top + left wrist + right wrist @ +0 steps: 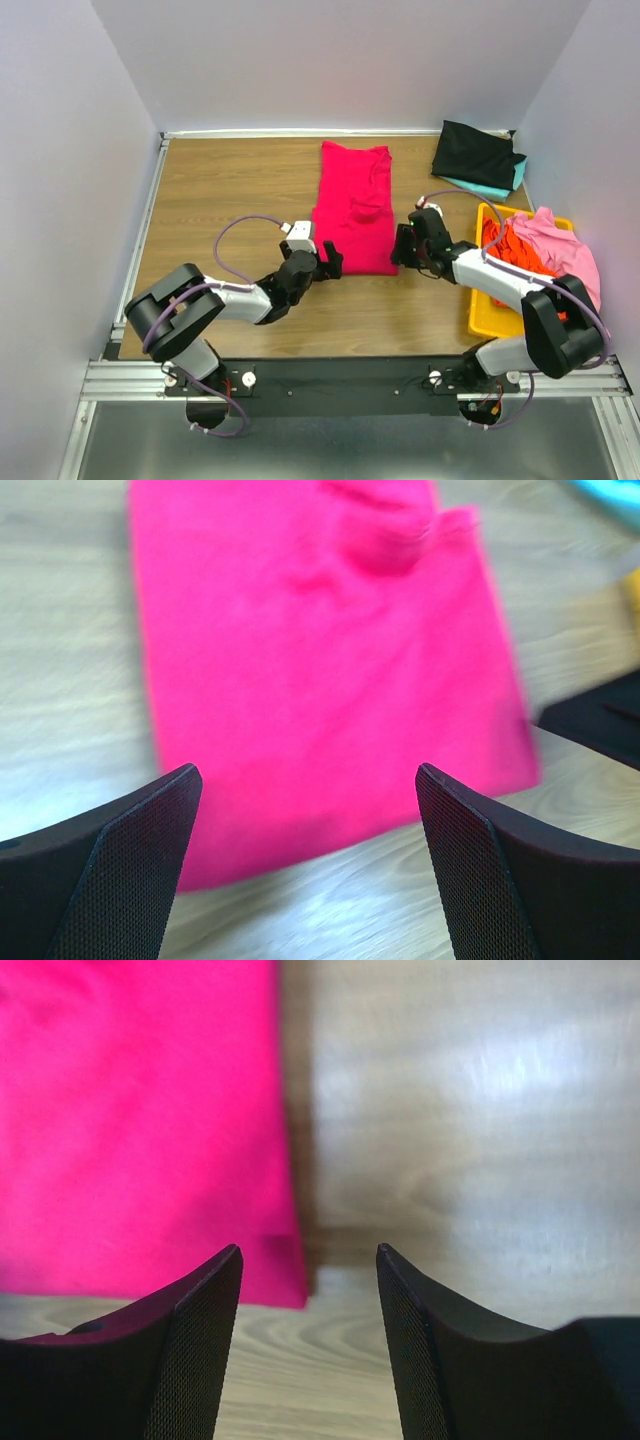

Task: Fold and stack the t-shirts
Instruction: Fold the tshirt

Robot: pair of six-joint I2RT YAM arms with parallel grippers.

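A wooden table [220, 190] sits between pale walls, and the crimson t-shirt [352, 205] lies on it as a long folded strip from mid-table to the far edge. The left gripper [330, 262] is at the strip's near left corner and the right gripper [402, 248] at its near right corner, both with jaws apart and holding nothing. The black t-shirt [478, 152] lies on the teal t-shirt [500, 188] in the far right corner, while the orange t-shirt [505, 250] and pink t-shirt [560, 250] fill the yellow bin [490, 318] at the right edge.

Robotics lab cell — plain white walls [60, 150], aluminium rail [120, 380]
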